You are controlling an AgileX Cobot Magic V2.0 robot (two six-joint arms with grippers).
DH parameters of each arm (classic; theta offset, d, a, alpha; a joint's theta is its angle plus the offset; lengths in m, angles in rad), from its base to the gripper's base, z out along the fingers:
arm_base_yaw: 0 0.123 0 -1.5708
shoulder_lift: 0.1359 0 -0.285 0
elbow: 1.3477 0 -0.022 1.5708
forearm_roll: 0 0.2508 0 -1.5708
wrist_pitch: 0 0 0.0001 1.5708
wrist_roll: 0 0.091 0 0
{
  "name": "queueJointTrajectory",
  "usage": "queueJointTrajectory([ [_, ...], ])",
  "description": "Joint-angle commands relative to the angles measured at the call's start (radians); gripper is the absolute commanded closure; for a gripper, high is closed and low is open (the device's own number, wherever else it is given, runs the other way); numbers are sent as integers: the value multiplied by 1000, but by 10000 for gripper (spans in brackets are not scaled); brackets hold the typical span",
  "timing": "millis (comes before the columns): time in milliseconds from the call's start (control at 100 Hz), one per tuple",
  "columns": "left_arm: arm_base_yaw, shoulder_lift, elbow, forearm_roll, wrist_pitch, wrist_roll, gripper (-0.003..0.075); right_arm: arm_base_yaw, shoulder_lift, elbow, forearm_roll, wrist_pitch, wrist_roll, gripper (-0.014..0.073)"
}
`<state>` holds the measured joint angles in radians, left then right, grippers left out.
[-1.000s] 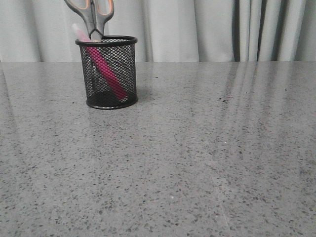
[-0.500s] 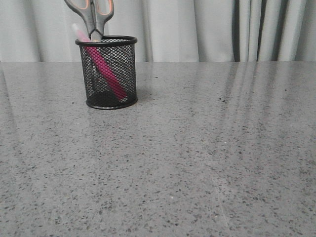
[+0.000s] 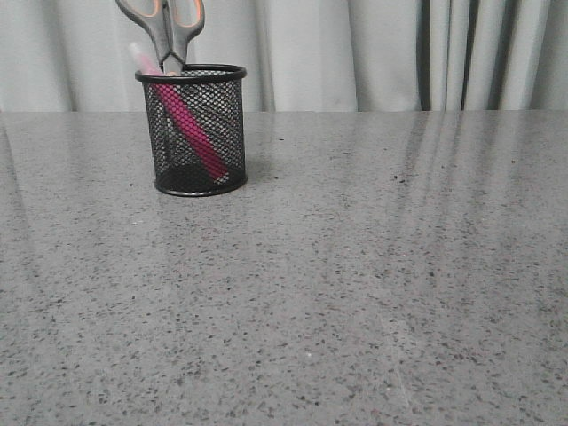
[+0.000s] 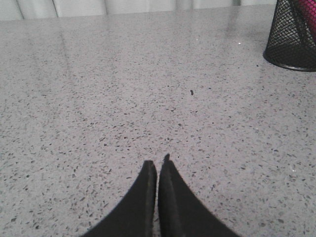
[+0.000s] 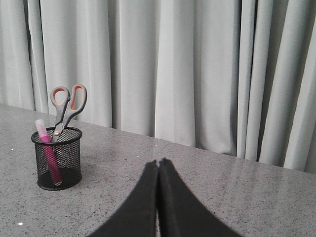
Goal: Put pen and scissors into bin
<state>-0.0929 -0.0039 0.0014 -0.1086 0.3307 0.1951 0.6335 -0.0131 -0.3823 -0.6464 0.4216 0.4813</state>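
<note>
The black mesh bin (image 3: 193, 130) stands upright at the far left of the table. The pink pen (image 3: 187, 124) leans inside it, whitish cap end above the rim. The scissors (image 3: 164, 27) stand in it, blades down, grey and orange handles sticking out. The bin (image 5: 57, 158), pen (image 5: 48, 153) and scissors (image 5: 67, 103) also show in the right wrist view. The left wrist view shows only the bin's lower part (image 4: 291, 34). My left gripper (image 4: 157, 164) is shut and empty, low over bare table. My right gripper (image 5: 158, 162) is shut and empty, apart from the bin. Neither gripper shows in the front view.
A grey speckled table (image 3: 355, 266) fills the front view. Pale grey curtains (image 3: 373, 53) hang behind its far edge.
</note>
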Motion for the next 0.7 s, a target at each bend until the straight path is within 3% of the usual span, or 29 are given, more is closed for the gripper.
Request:
queueJointTrajectory([
  [0, 2, -33, 45, -2, -53, -8, 739, 0, -1, -22, -25, -52, -10, 664],
  [90, 2, -33, 45, -2, -53, -8, 739, -25, -1, -22, -5, 120, -7, 664],
  [160, 2, -33, 45, -2, -53, -8, 739, -78, 3, -4, 123, 166, -34, 664],
  [250, 2, -33, 45, -4, -53, -8, 739, -206, 10, 69, 330, 67, -169, 664],
  [350, 2, -33, 45, -4, -53, -8, 739, -372, 11, 223, 519, -214, -356, 664],
  [440, 2, -33, 45, -4, -53, -8, 739, -487, 11, 338, 595, -414, -481, 664],
  [690, 2, -33, 45, -4, -53, -8, 739, -581, -17, 408, 603, -288, -489, 664],
])
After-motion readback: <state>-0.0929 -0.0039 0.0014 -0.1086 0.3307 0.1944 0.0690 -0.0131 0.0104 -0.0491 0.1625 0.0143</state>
